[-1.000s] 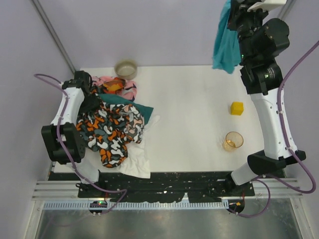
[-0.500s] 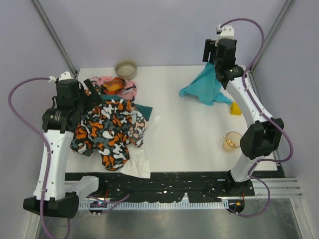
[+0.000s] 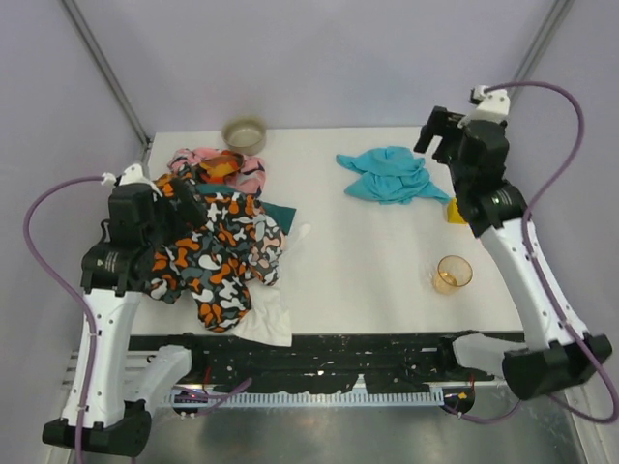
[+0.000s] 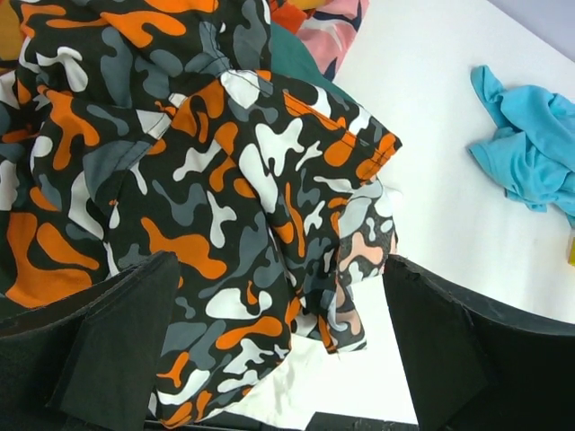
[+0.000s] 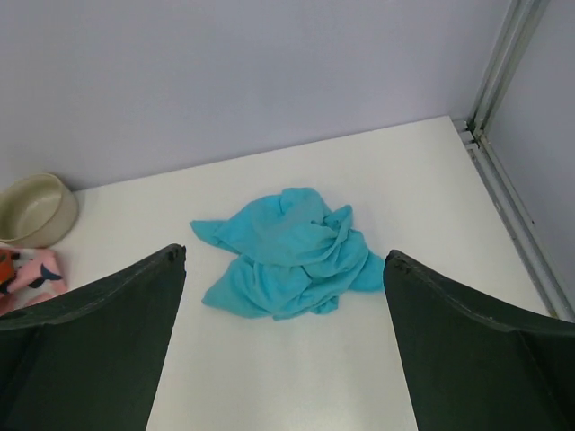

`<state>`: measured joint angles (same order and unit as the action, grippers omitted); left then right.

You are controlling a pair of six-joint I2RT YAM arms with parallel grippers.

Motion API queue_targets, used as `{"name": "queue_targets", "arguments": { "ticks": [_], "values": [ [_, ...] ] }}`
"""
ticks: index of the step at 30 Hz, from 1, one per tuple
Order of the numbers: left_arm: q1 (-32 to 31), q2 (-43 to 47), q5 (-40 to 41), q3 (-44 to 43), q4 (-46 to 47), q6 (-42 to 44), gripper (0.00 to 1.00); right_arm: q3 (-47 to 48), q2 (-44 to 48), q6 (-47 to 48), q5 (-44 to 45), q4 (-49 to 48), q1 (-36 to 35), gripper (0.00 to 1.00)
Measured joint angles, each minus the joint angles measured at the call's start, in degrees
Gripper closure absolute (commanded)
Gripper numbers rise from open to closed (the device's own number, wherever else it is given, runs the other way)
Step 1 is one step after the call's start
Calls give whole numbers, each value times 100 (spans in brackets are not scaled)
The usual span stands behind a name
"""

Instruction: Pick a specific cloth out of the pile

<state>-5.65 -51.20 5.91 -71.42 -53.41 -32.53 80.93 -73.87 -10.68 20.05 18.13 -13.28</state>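
Note:
The cloth (image 3: 392, 176), plain light turquoise, lies crumpled on the white table at the back right, apart from the pile; it also shows in the right wrist view (image 5: 287, 251) and at the left wrist view's right edge (image 4: 530, 144). My right gripper (image 3: 440, 137) (image 5: 284, 310) hovers open just right of the cloth, holding nothing. The pile (image 3: 218, 242) sits at the left, topped by a black, orange and white camouflage cloth (image 4: 225, 180). Over its left side my left gripper (image 3: 179, 198) (image 4: 280, 301) stands wide open, with camouflage fabric showing below between its fingers.
A beige bowl (image 3: 245, 133) stands at the back beside the pile. A yellow block (image 3: 459, 211) lies by the cloth's right edge, and an amber cup (image 3: 453, 274) stands nearer. Dark teal (image 3: 279, 209), pink (image 3: 205, 158) and white (image 3: 266, 319) pieces stick out of the pile.
The right gripper came down from high up with the turquoise cloth, opened and let it fall onto the table. The left gripper opened fully and lifted off the pile.

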Motion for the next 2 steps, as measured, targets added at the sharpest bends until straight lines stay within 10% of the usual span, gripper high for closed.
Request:
{"name": "queue_targets", "arguments": {
  "ticks": [2],
  "values": [
    [-11,92,-17,35,2,0,0,-540,758,-81,-160,-179,0,5]
  ]
}}
